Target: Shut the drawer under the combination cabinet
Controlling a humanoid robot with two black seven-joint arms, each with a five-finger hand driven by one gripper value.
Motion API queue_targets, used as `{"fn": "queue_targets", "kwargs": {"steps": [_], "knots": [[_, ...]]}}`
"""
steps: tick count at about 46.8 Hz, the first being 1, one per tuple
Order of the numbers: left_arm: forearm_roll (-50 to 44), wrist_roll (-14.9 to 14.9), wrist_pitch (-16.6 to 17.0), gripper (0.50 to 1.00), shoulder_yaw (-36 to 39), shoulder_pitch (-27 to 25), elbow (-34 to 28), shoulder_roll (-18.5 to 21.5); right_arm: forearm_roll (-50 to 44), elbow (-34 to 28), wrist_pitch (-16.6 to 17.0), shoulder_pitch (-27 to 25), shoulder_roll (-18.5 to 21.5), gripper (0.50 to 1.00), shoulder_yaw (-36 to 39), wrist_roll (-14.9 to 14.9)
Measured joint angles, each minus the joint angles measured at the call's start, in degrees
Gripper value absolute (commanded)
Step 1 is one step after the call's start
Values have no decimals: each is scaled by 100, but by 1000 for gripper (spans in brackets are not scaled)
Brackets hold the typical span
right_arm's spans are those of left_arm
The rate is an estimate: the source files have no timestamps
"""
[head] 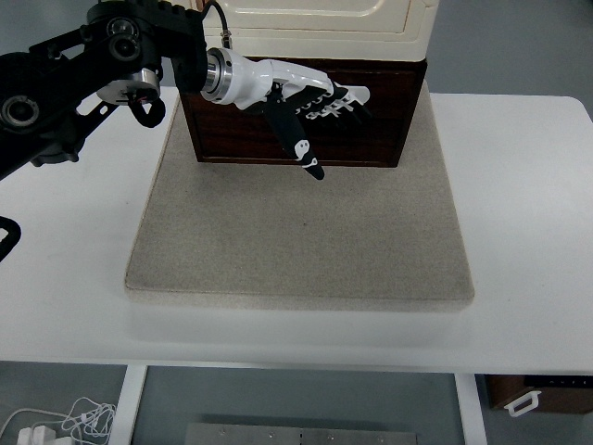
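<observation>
My left hand reaches in from the left edge and lies across the front of the drawer, its white palm and black-and-white fingers stretched flat along the drawer's upper part, over the pale handle. The thumb points down and away, its tip hanging in front of the drawer's lower edge. The hand is slack and spread, holding nothing; whether the fingers actually press on the wood I cannot tell.

The drawer is a dark reddish-brown wooden box with a broad plain front, sitting at the bottom of the combination cabinet, directly under its cream-coloured upper part (only the lower portion of that part shows at the top of the picture). The drawer front is close to flush under the cream body, its top edge just visible as a thin dark line.

The whole cabinet stands at the far end of a grey-beige mat, which lies on the white table. The mat's near half is bare.
</observation>
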Motion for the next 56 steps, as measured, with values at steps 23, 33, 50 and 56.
{"fn": "queue_targets", "kwargs": {"steps": [23, 33, 50, 56], "knots": [[-918, -1271, 0, 1000, -2966, -25, 63, 28, 0, 3, 2, 0, 0, 952, 0, -1], [-1195, -1313, 0, 1000, -3838, -104, 653, 26, 0, 2, 3, 1, 0, 952, 0, 0], [-1466, -1828, 533, 1000, -4327, -126, 1459, 133, 0, 2, -2, 0, 0, 952, 0, -1], [-1644, -1883, 1256, 1000, -4328, -189, 1669, 244, 0, 2, -1, 0, 0, 952, 0, -1]]}}
